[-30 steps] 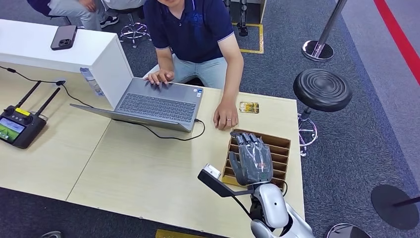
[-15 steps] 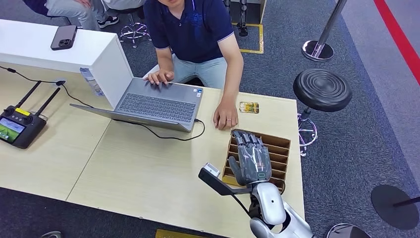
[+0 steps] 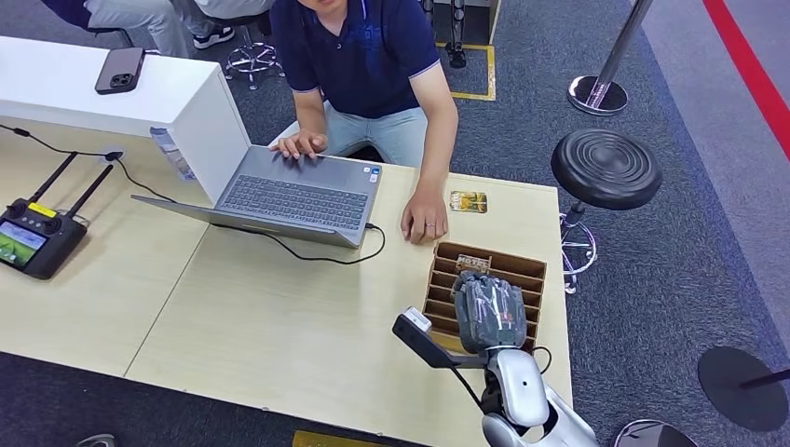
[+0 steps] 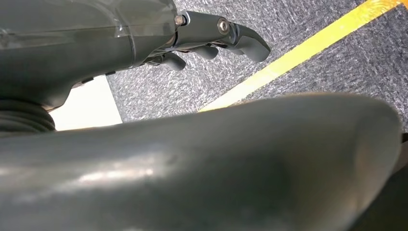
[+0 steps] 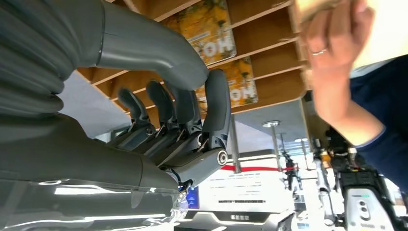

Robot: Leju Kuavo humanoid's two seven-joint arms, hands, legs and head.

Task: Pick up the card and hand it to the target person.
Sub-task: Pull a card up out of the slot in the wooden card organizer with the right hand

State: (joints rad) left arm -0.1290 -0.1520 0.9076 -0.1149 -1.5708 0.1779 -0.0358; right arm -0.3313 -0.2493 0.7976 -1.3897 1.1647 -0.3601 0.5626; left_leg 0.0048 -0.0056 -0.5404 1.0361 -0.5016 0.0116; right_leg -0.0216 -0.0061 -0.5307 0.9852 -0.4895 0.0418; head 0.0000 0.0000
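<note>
— How far has it got, would you say?

— Hardly started. The right hand (image 3: 486, 312) hangs over the wooden slotted card rack (image 3: 524, 264) at the lower right of the head view, palm down, with its fingers (image 5: 215, 108) curled toward the slots. From the right wrist view they look bent and close together, but I see no card pinched between them, so I'd judge the pick-up not yet done.

— And the card itself?

— There are cards in the rack: two yellow-orange ones (image 5: 207, 29) lie in the compartments just beyond the fingertips. One more small yellow card (image 3: 469, 201) lies flat on the worktop (image 3: 279, 317), above the rack and just right of the person's hand (image 3: 424, 222). Which one is meant, I can't tell.

— So what's left?

— Everything, I reckon: take hold, lift, then hand it over to the person in the navy polo (image 3: 363, 56) sitting at the laptop (image 3: 298, 197), upper middle of the frame.

— The other hand?

— The left hand (image 4: 211, 41) shows against grey carpet and a yellow floor line (image 4: 298, 57), its fingers loosely curled with nothing in them.

— Any writing?

— Big pale letters on the rack cards, something like "HOTEL"; the rest is hidden. Nothing else is legible.
</note>
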